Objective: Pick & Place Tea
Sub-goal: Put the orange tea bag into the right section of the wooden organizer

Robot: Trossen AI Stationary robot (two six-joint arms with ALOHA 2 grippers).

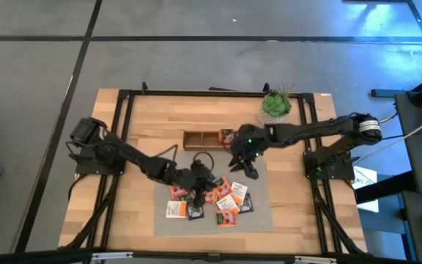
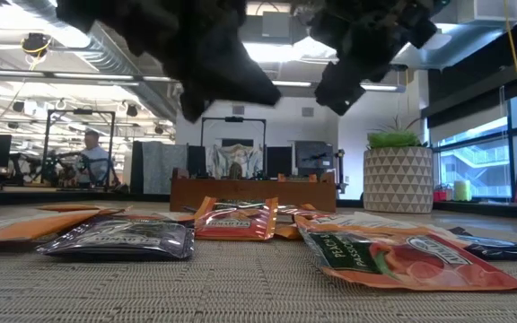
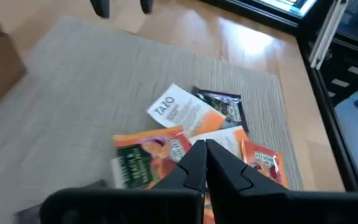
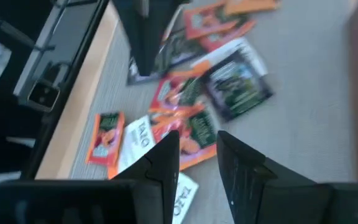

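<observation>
Room: beyond my table I see an open office with ducting overhead, desks, and a person (image 2: 91,152) seated far back, well clear of the arms.
Table: pale wood (image 1: 145,125) inside a black frame, which keeps the work inside both arms' reach.
Mat: a grey woven mat (image 1: 258,220) lies at the near middle, I judge as a soft, non-slip bed so thin sachets can be pinched off it.
Plant: a potted plant (image 1: 277,103) sits at the far right corner, out of the working path.
Tray: the wooden tray (image 1: 204,138) stands just beyond the mat's far edge, close to the pile so each carry is short; one dark item seems to lie at its right end, though I cannot be sure.
Tea: the tea sachets (image 1: 215,198) lie loose and overlapping on the mat, orange, black and white, none lifted.
Left claw: my left claw (image 3: 204,152) hangs low over the pile with its fingers pressed together, nothing between them.
Right claw: my right claw (image 4: 197,152) hovers between tray and pile, tilted toward the sachets, fingers parted and empty, ready for a pick.
</observation>
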